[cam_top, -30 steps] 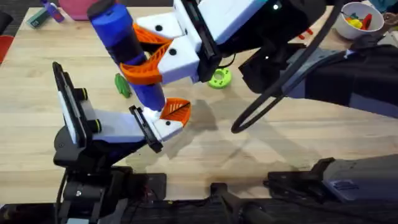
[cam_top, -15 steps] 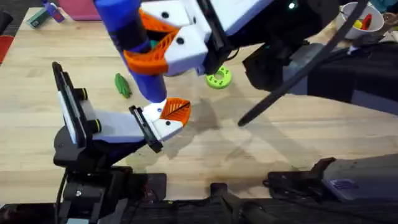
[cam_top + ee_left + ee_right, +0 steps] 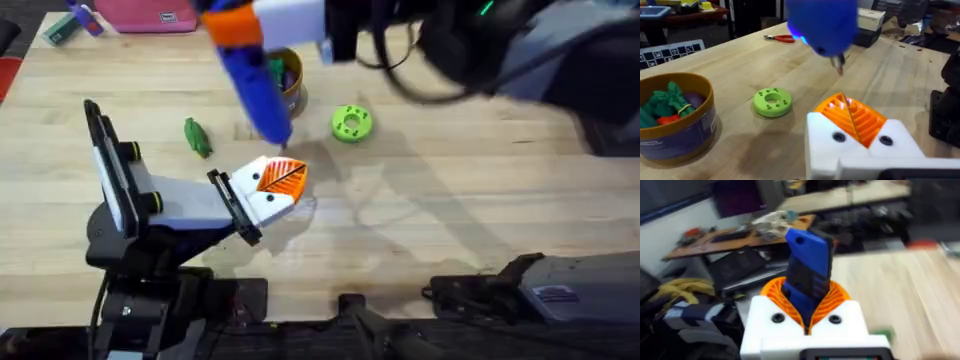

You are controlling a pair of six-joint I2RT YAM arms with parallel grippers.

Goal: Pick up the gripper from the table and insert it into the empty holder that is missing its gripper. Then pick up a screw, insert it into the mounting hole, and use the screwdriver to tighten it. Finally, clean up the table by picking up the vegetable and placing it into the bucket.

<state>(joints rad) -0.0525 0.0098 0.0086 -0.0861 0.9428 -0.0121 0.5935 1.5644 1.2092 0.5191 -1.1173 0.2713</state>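
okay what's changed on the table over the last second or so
The right gripper, still shut on the blue screwdriver, moved it sideways, away from the left gripper, so its tip now hangs clear. The bucket came into sight. The left gripper, the vegetable and the green disc stayed put.

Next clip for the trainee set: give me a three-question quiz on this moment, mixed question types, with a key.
1. True or false: the right gripper holds the screwdriver between its orange fingers.
2. Multiple choice: where is the vegetable? A) in the bucket; B) on the table, beside the left arm; C) in the left gripper.
3. Fill in: in the left wrist view, the screwdriver's metal tip hangs just above the orange ____ of the left gripper.

Key: 1 true. 2 B. 3 fingers.
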